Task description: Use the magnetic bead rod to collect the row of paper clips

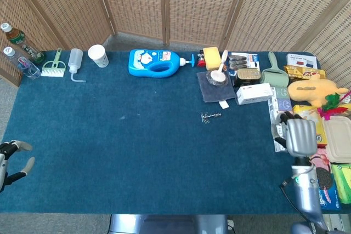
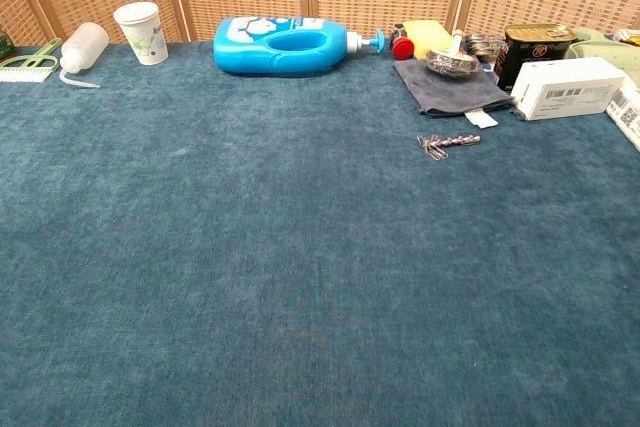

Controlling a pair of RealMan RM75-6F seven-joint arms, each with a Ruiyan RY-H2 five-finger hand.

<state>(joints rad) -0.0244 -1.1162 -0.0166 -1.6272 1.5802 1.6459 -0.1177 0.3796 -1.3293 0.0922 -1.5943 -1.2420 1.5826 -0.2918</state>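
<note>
Both hands moving at opposite edges, rod and clips lying free on the blue pile.

Far left edge, the left hand [image 1: 10, 160] moves with its pale-tipped fingers [image 1: 24, 146] spread apart, holding nothing. Along the back edge: a green brush [image 1: 54, 67], a soft squeeze bottle [image 1: 75, 61], a paper cup [image 1: 98, 55], then the glossy blue detergent jug [image 1: 156, 62] on its side. Right of centre, the slim silvery magnetic bead rod [image 2: 462, 138] lies flat on the fuzzy carpet-like tabletop [image 1: 120, 152], its left end touching a tangled cluster of wire paper clips [image 2: 433, 147], just in front of a dark cloth [image 2: 448, 91]. At the right edge, the metallic right hand [image 1: 299, 133] hangs over the packaged goods; whether its fingers are open or closed, I cannot tell.
</note>
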